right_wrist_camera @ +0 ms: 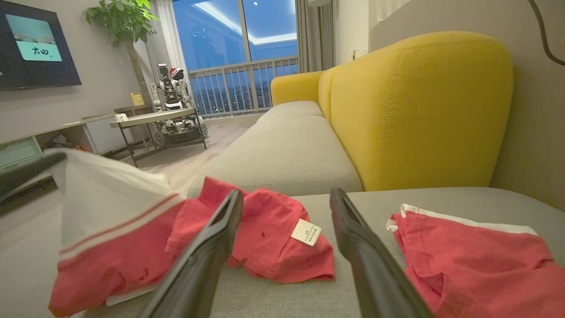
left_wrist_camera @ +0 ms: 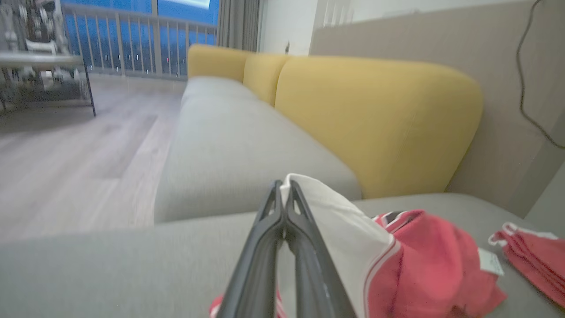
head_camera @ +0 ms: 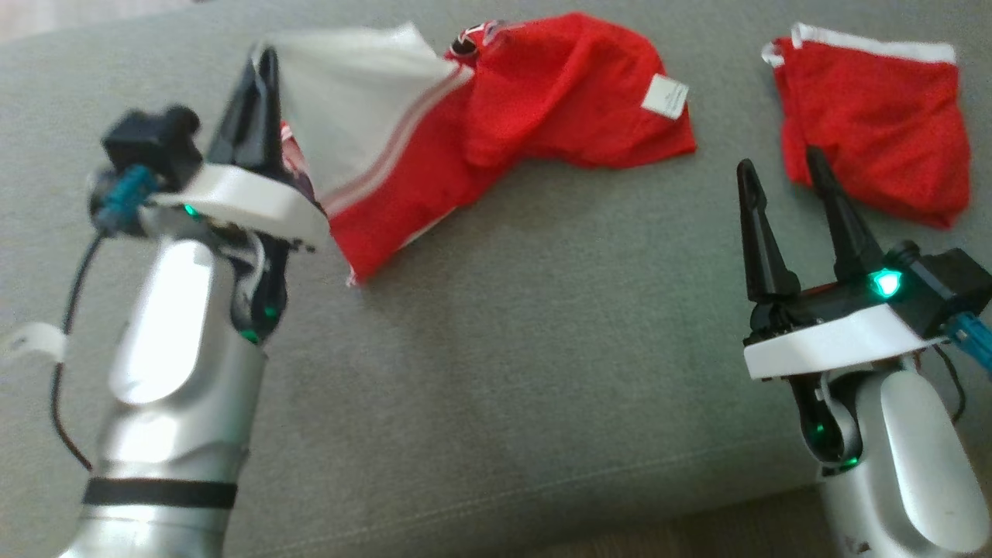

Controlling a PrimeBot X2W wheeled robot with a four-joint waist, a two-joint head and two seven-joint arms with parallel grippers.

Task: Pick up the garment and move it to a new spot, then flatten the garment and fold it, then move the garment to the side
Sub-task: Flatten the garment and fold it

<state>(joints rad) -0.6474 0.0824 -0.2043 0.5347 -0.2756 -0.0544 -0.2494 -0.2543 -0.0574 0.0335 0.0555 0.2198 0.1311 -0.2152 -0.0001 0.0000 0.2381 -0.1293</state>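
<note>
Head view: left claw [head_camera: 263, 62] pinches the red-and-white garment [head_camera: 496, 132]; right claw [head_camera: 779, 159] spread, right of it. Best lifted high so folds hang free.

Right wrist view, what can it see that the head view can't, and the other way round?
Right wrist view: the yellow sofa back, the TV, the plant and the balcony window. Head view: the silver left forearm and the green light on the open right gripper. Both: the red and white garment pinched by the left gripper, the second red garment, the grey seat.
</note>
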